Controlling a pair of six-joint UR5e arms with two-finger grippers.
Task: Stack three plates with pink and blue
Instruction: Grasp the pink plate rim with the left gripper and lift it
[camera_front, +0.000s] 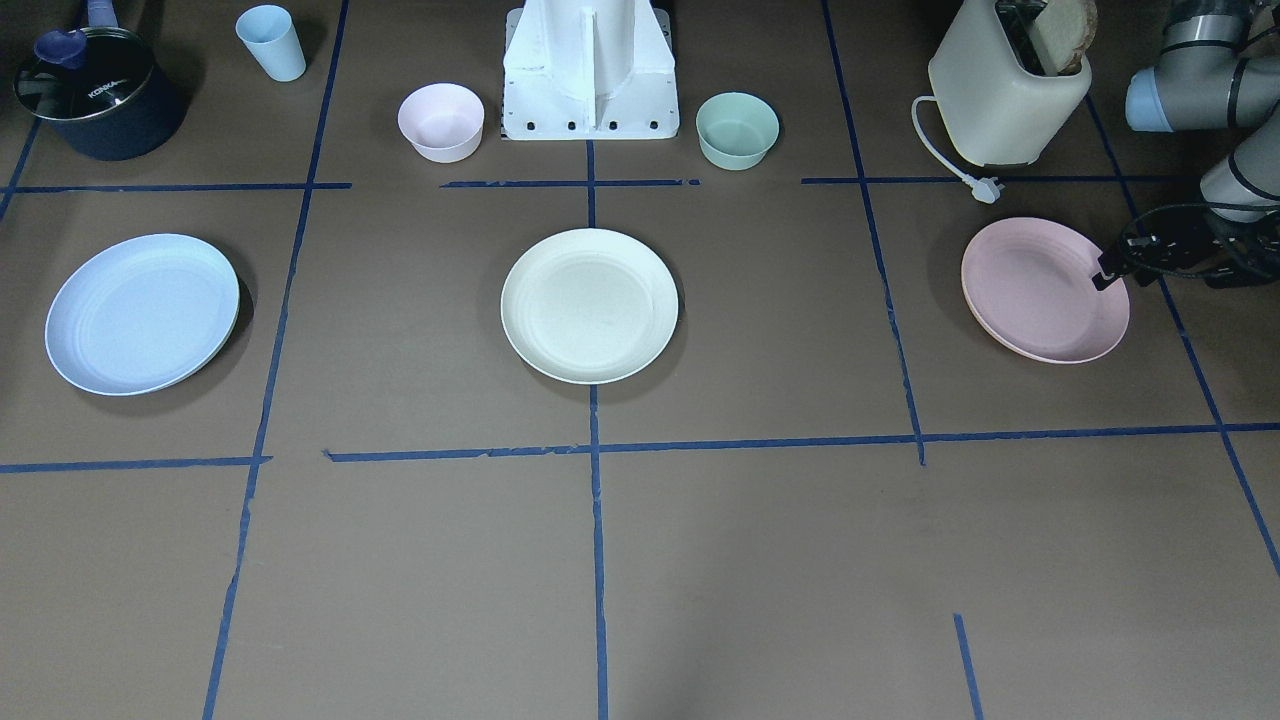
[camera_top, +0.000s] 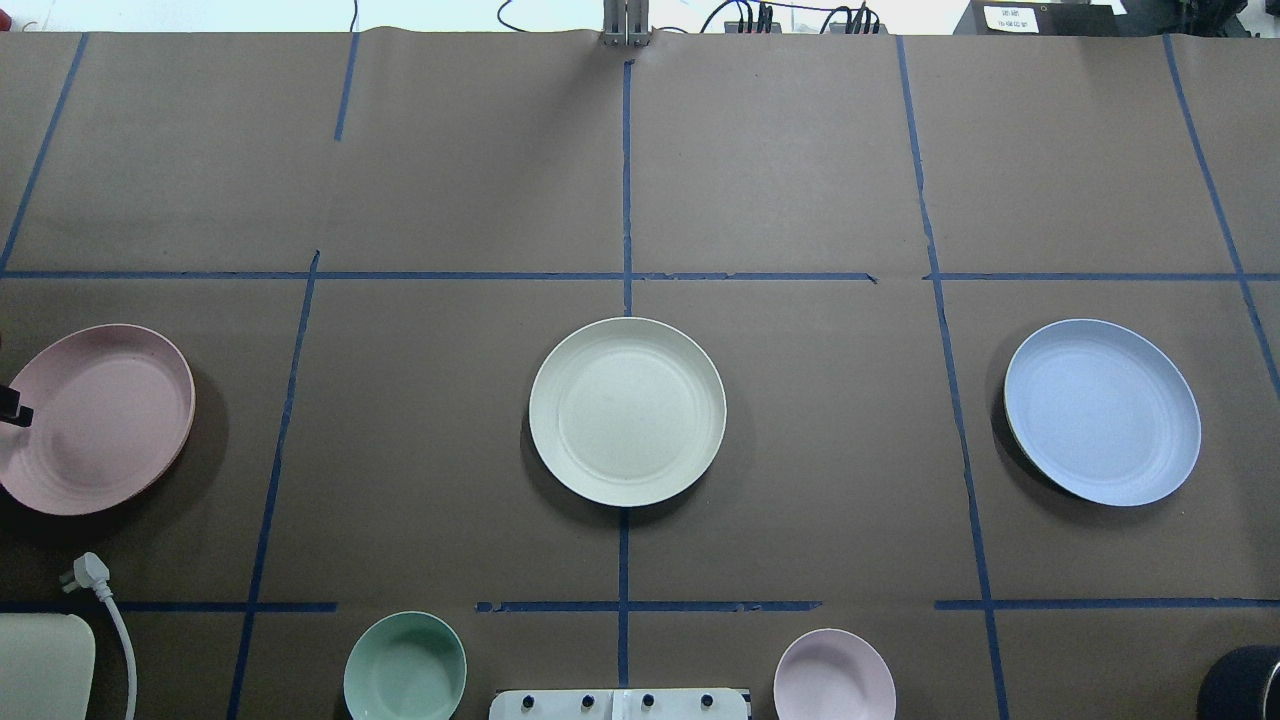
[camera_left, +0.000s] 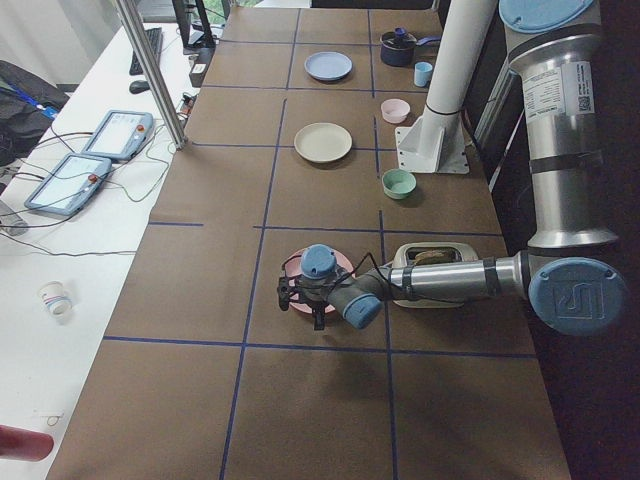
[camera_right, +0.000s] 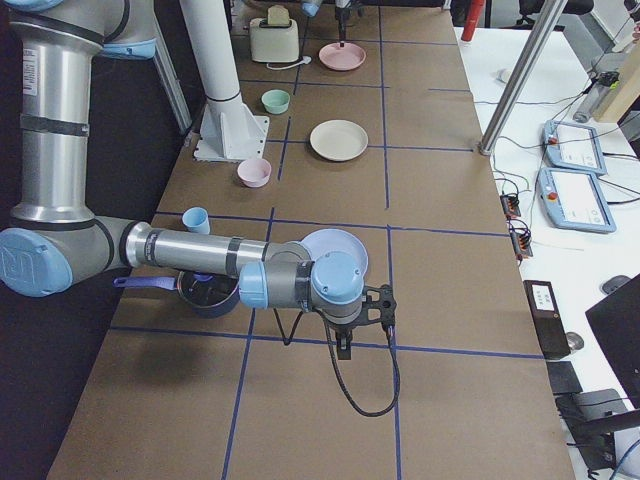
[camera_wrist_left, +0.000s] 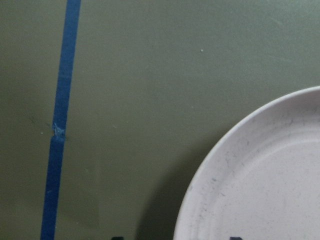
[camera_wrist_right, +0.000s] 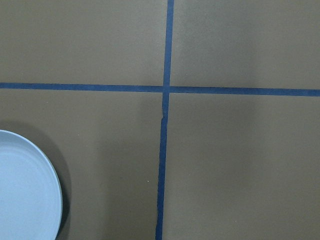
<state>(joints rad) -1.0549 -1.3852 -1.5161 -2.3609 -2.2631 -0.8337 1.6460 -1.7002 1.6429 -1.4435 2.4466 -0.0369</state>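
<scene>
Pink plate (camera_wrist_left: 260, 185) fills the 4 o'clock corner of the left wrist cam, super close, with its rim curving right under the lens. Two dark tips poke in at the bottom edge, one outside the rim and one over the dish. So the left gripper (camera_front: 1104, 274) looks spread apart with nothing in it, straddling that edge.

From overhead, pink sits at 9 o'clock of the cream plate (camera_top: 627, 411) and the blue plate (camera_top: 1102, 412) at 3 o'clock. All three are well apart, nothing stacked yet.

My take on the step: grab pink by that rim. Get the outer finger under the lip, pinch firmly, then lift level so the shallow thing doesn't droop or slip.

View quirks: overhead only catches a sliver of the left gripper at the frame edge, while the front cam shows it properly. Meanwhile the right gripper (camera_right: 345, 345) turns up only in the right-end view, hanging near the blue plate, and its fingers are wide apart. Its wrist cam just shows blue at 8 o'clock plus a tape cross (camera_wrist_right: 166, 89).
</scene>
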